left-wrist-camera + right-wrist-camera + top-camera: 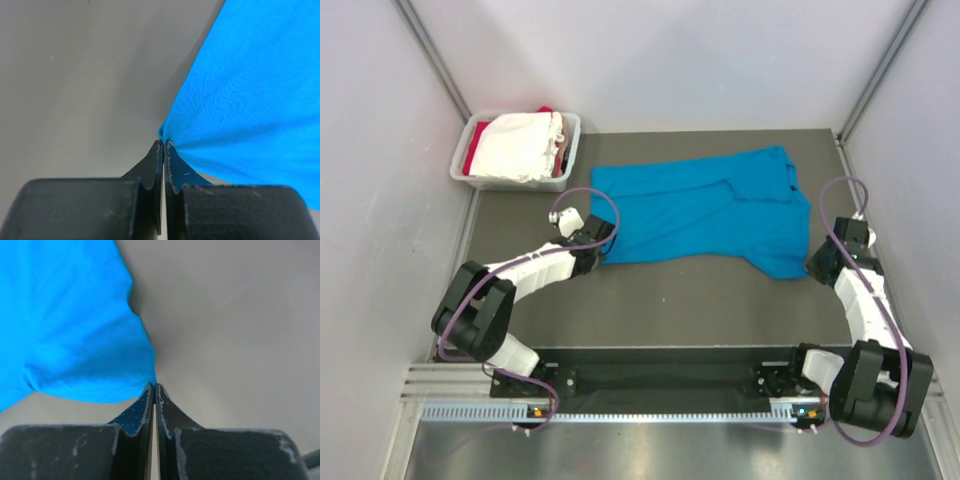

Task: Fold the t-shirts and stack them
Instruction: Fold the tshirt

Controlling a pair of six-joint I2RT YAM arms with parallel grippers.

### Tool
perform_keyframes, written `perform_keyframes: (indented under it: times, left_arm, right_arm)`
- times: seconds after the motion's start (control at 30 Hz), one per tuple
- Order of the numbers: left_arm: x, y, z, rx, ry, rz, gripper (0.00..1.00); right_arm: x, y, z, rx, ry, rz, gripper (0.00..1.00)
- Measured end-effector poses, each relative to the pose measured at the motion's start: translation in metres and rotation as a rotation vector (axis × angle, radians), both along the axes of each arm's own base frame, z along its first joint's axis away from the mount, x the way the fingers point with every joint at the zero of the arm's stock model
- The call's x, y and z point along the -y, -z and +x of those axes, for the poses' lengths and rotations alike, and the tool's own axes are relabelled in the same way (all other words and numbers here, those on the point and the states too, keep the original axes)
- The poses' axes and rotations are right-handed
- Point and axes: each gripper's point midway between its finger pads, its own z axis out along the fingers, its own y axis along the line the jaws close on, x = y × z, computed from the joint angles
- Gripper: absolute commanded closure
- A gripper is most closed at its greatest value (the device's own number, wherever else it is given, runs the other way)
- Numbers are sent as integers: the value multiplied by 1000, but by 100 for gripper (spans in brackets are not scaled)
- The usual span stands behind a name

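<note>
A bright blue t-shirt (705,210) lies spread on the dark table, partly folded over at the far right. My left gripper (603,243) is shut on its near left corner, seen in the left wrist view (163,142) with the blue cloth (250,100) fanning out from the tips. My right gripper (812,268) is shut on its near right corner, seen in the right wrist view (154,386) with the cloth (75,330) stretching left. White (520,147) and red (477,157) shirts lie in a tub.
A pale grey plastic tub (562,178) stands at the far left corner of the table. Grey walls close in the left, right and back. The arms' bases sit on a rail (660,385) at the near edge.
</note>
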Motion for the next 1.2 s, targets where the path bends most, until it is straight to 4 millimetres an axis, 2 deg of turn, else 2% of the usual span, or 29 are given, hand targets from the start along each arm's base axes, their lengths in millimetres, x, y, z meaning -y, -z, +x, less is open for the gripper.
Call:
perform_keyframes:
  times: [0.07, 0.3, 0.43, 0.53, 0.57, 0.67, 0.87, 1.2]
  left_arm:
    - [0, 0, 0, -1, 5, 1, 100]
    - [2, 0, 2, 1, 5, -14, 100]
    - [4, 1, 1, 2, -11, -37, 93]
    - [3, 4, -3, -3, -28, -53, 77]
    - [3, 4, -4, -2, -31, -57, 63]
    - [1, 1, -9, 1, -47, -71, 48]
    - [-5, 0, -16, 10, -86, -84, 48]
    - [-9, 12, -23, 27, -206, -153, 53]
  right_arm:
    - [0, -3, 8, 16, -2, 6, 100]
    - [3, -22, 57, 123, -21, 29, 100]
    - [2, -20, 70, 137, -33, 48, 100]
    - [1, -20, 71, 141, -38, 52, 100]
    - [1, -21, 71, 144, -39, 53, 100]
    - [0, -21, 72, 150, -44, 55, 100]
    - [-1, -18, 72, 153, -55, 57, 100]
    - [-2, -19, 73, 157, -60, 61, 100]
